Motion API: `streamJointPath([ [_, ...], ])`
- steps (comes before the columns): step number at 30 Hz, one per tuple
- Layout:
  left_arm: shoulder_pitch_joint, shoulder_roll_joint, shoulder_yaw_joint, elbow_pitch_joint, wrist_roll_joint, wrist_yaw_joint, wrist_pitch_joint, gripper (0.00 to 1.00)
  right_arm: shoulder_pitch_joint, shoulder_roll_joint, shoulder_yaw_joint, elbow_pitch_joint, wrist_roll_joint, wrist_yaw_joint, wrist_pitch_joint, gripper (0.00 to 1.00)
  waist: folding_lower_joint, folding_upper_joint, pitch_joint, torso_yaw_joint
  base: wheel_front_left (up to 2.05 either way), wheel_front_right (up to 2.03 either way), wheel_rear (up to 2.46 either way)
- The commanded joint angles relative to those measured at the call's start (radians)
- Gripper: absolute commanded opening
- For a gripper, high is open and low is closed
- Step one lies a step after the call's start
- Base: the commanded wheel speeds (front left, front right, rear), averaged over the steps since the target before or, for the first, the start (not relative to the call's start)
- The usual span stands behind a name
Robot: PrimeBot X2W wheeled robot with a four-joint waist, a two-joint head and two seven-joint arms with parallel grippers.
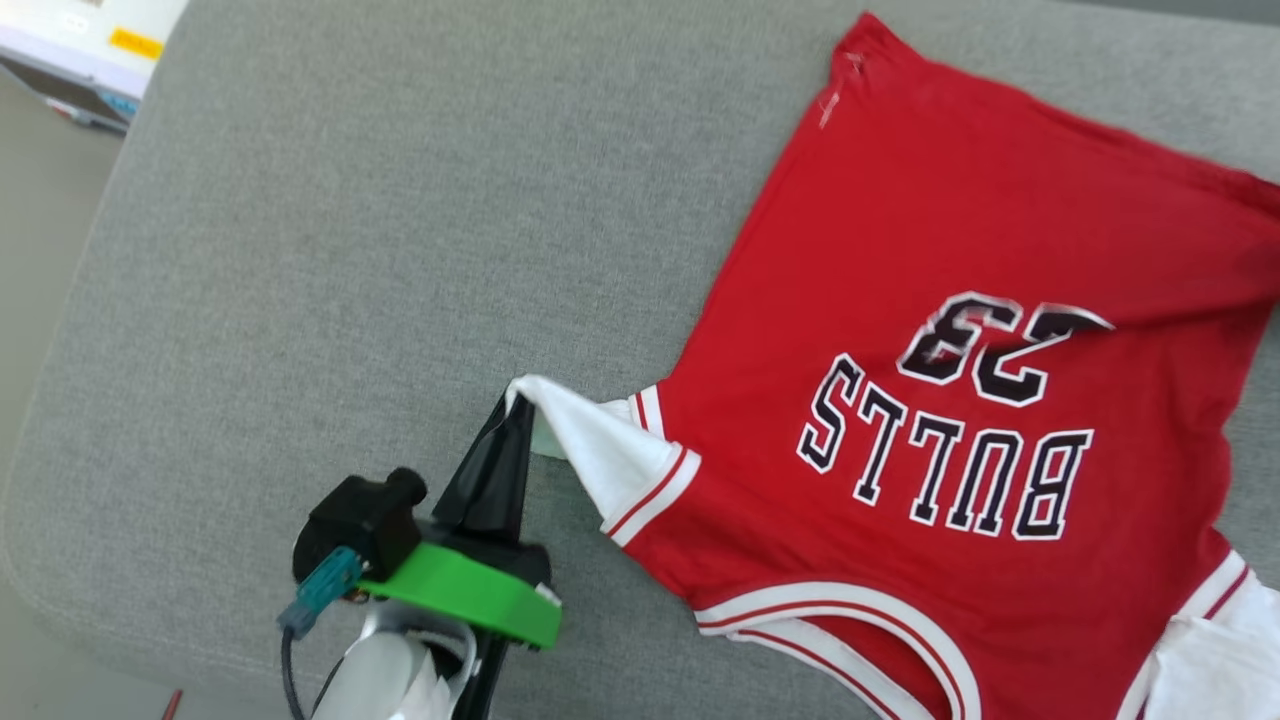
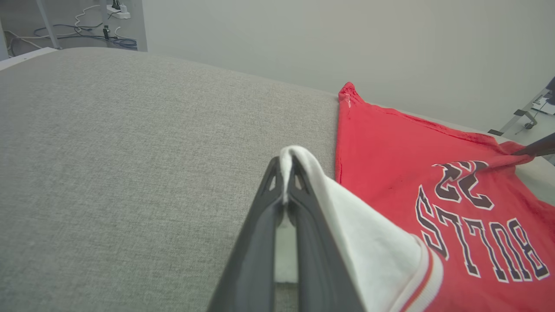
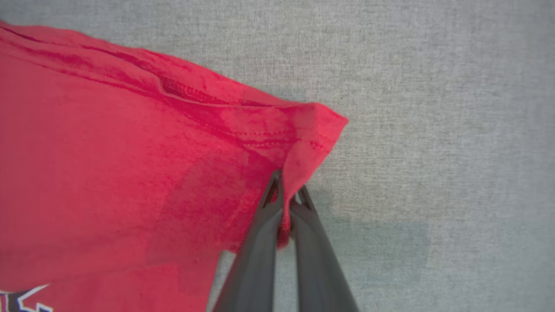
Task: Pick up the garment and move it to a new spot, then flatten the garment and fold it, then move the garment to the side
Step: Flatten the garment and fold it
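Garment [image 1: 900, 250]: soft red jersey, creased | cushion [image 1: 300, 250]: grey woven, rounded edge

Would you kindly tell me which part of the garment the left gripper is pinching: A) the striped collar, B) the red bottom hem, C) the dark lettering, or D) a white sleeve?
D: the left gripper is shut on the tip of the white sleeve of the garment.
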Motion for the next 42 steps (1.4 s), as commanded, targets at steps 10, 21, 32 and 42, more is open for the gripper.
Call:
streamJointPath([
  [10, 0.121, 0.065, 0.075, 0.021, -0.049, 0.04, 0.032, 0.0, 0.445, -0.081, -0.033, -0.311, 0.163, -0.001, -0.02, 0.0, -0.0001, -0.0001, -0.205, -0.132, 0.0, 0.0, 0.0],
  [21, 0.186, 0.082, 0.096, 0.048, -0.092, 0.056, 0.074, 0.0, 0.983, 0.115, -0.3, -0.653, 0.147, -0.001, -0.042, 0.0, -0.0001, -0.0001, -0.249, -0.215, 0.0, 0.0, 0.0],
  [32, 0.194, 0.077, 0.08, 0.086, -0.103, 0.057, 0.079, 0.0, 1.222, 0.399, -0.41, -0.878, 0.072, -0.001, -0.167, 1.0, -0.0001, -0.0001, -0.261, -0.229, 0.0, 0.0, 0.0],
  [42, 0.176, 0.076, 0.064, 0.086, -0.1, 0.058, 0.075, 0.0, 1.118, 0.406, -0.427, -0.914, 0.013, -0.001, -0.608, 1.0, -0.0001, -0.0001, -0.253, -0.211, 0.0, 0.0, 0.0],
])
